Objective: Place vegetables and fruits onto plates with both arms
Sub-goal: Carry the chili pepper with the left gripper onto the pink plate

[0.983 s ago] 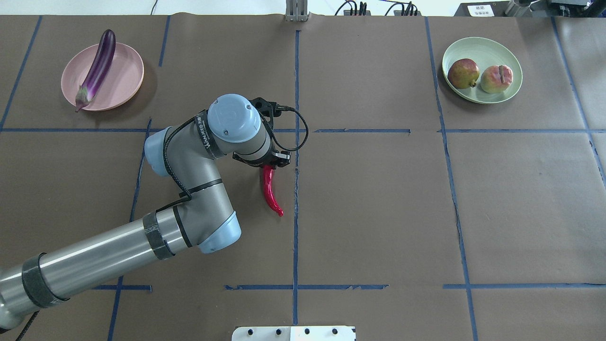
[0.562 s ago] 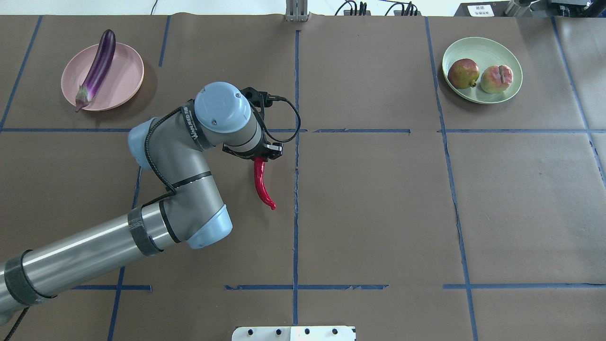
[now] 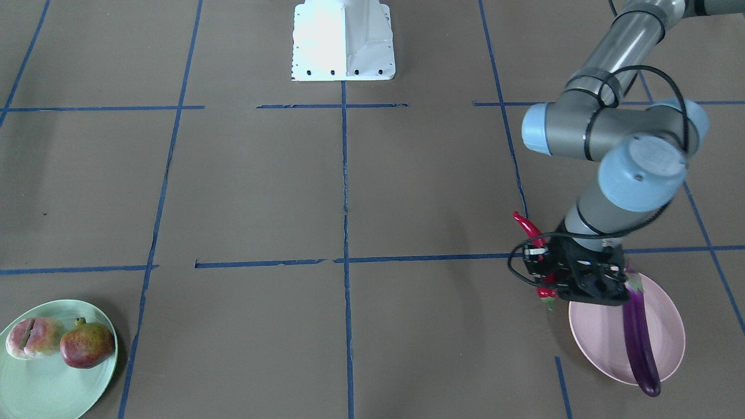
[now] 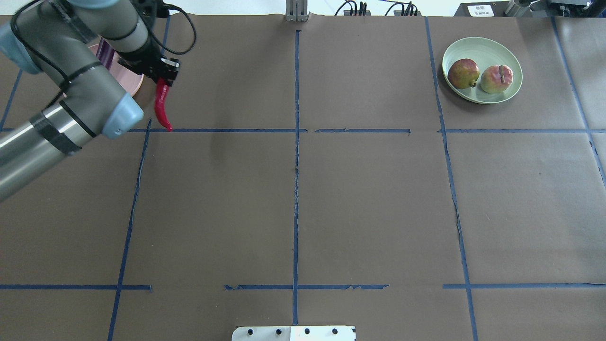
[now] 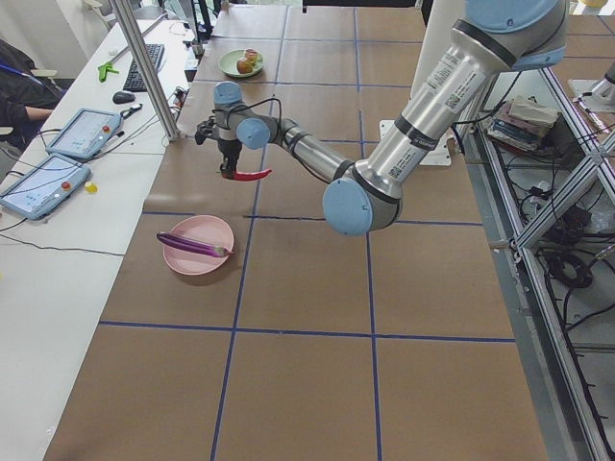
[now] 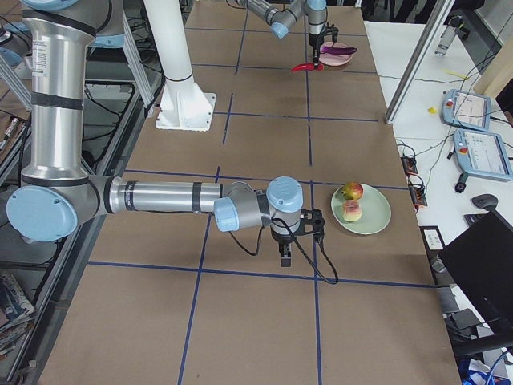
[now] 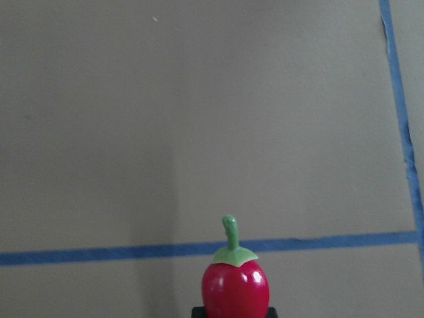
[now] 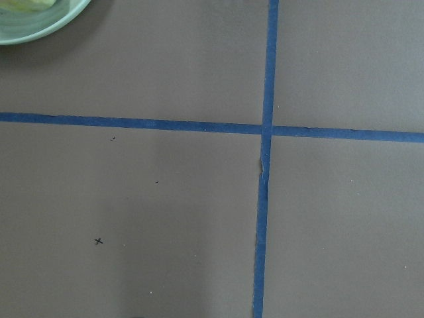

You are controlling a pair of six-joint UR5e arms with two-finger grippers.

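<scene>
Nearest me on the overhead view is the robot's white base block (image 4: 293, 333), at the edge of the flat table covered in brown paper and marked with blue tape lines (image 4: 369, 208). Farther out, the grey right arm (image 6: 160, 196) reaches low across the table, and its black right gripper (image 6: 286, 255) points straight down just on the near side of the pale mint green round plate (image 4: 487, 47); its fingers are wide open. That plate sits at the far right and holds the round dark-red pomegranate (image 4: 463, 73) and the flattish yellow-pink peach (image 4: 496, 78), side by side. At the far left, the black left gripper (image 4: 163, 79) is clamped on the slim curved red chili (image 4: 162, 106) near its green stem, holding it lifted off the table just beside the pale pink round plate (image 3: 599, 337). The long glossy purple eggplant (image 3: 639, 331) lies across that plate, one end overhanging the rim.
</scene>
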